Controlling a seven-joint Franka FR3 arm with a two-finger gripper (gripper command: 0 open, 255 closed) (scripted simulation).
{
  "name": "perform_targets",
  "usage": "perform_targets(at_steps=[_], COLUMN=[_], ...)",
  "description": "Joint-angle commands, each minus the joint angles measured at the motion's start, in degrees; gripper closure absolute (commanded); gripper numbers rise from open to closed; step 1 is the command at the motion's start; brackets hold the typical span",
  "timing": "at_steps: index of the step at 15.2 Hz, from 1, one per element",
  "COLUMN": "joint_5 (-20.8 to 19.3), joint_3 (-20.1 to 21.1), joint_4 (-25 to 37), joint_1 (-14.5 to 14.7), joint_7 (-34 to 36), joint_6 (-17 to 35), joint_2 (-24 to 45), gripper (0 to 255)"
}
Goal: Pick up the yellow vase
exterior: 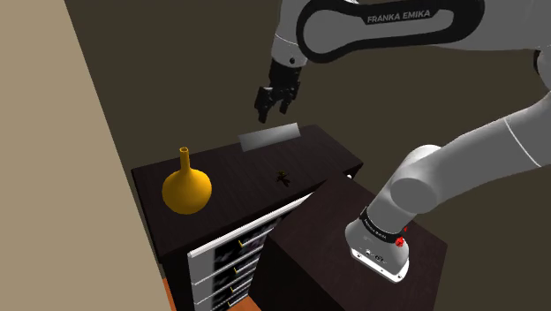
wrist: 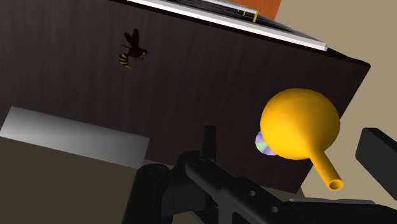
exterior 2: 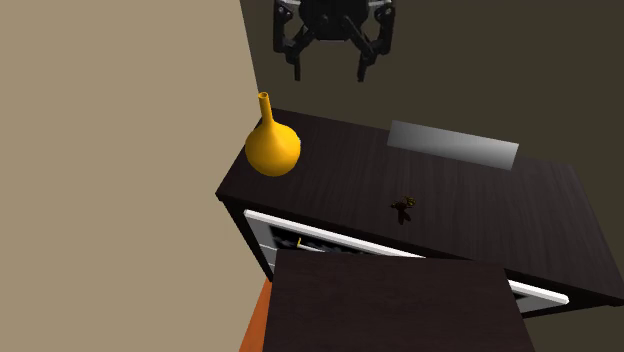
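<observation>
Yellow vase [exterior 2: 272, 148] was not yet grasped, and the task looked barely started. The black gripper [exterior 2: 330, 76] hung in the air above a dark dresser, its two fingers spread wide apart with nothing between them. In the second exterior view it sat high over the back edge of the dresser top [exterior 2: 480, 215], above and to the right of the vase and well apart from it. In the shoulder view it hovered over a flat grey slab [exterior: 270, 137] lying near the back of the top. A small wasp-like figure [exterior 2: 403, 208] lay on the bare middle of the surface, apart from both slab and vase. The vase stood upright near the corner of the top closest to the tan wall [exterior 2: 120, 150], a round golden body with a slim neck pointing up. In the wrist view the vase appeared beyond the parted fingers, far from them and untouched. Below the top, the white-edged drawers [exterior: 252, 228] stood closed. Judged from this, no part of the pickup was done. What remained was to cross to the vase, come down, close on it, probably at the neck or upper body, and lift it clear.
</observation>
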Motion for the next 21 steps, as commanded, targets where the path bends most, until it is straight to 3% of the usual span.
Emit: perform_targets(at_steps=[1,6,12,15,21], joint_5=[-0.41,-3.96,-12.83,-18.29,-27.23], joint_3=[2.02,6.58,10.08,10.17,7.33], joint_4=[0.98,4.85,12.32,17.27,29.6], joint_1=[-0.23,-1.32,-1.52,-0.21,5.12], joint_7=[2.74,10.04,20.86,26.45,35.13], joint_6=[3.13,10.36,16.42,18.0,18.65], joint_2=[3.63,14.21,28.52,35.97,50.4], gripper=[0,0,0,0,0])
